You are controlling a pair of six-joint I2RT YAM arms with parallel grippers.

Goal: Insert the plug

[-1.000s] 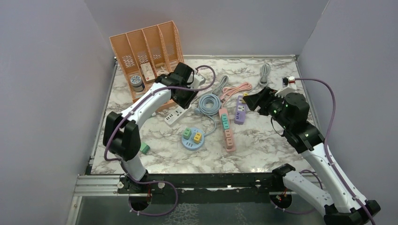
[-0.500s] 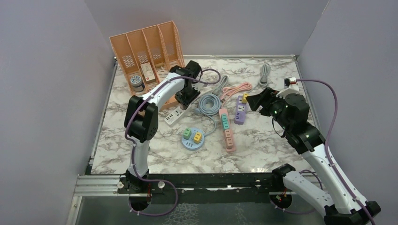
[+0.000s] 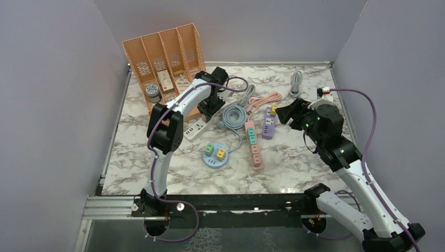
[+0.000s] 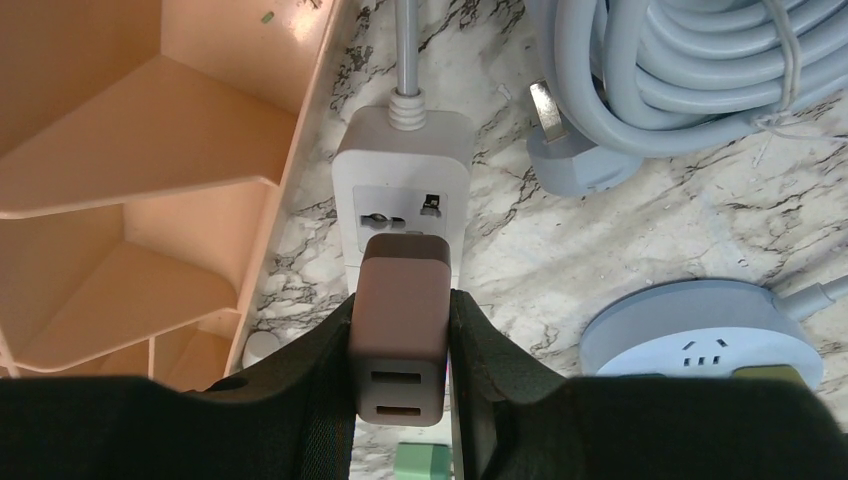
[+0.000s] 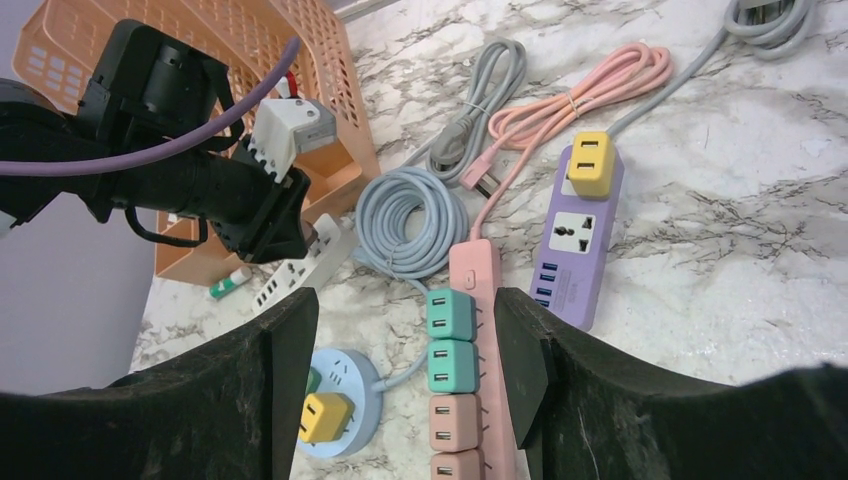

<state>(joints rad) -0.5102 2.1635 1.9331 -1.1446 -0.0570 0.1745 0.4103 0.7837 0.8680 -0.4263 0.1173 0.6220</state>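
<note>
**Desk:** Where's the plug?

**Me:** In my left gripper (image 4: 400,335), with the jaws clamped on the sides of the brown USB charger plug (image 4: 401,300). I'm holding it over the white power strip (image 4: 402,165), which lies just beside the orange file rack (image 4: 150,150).

**Desk:** Is it seated?

**Me:** I judge not. The plug hides the strip face beneath it, so I can't tell whether the pins have entered. I'd call this the alignment step.

**Desk:** What's next?

**Me:** I'd square the pins to a socket, then press straight down without tilting. The strip looks unfixed and could slide.

**Desk:** And the right arm?

**Me:** My right gripper (image 5: 400,320) hovers just right of the purple power strip (image 5: 478,330), fingers apart and holding nothing. It could brace the white strip.
</note>
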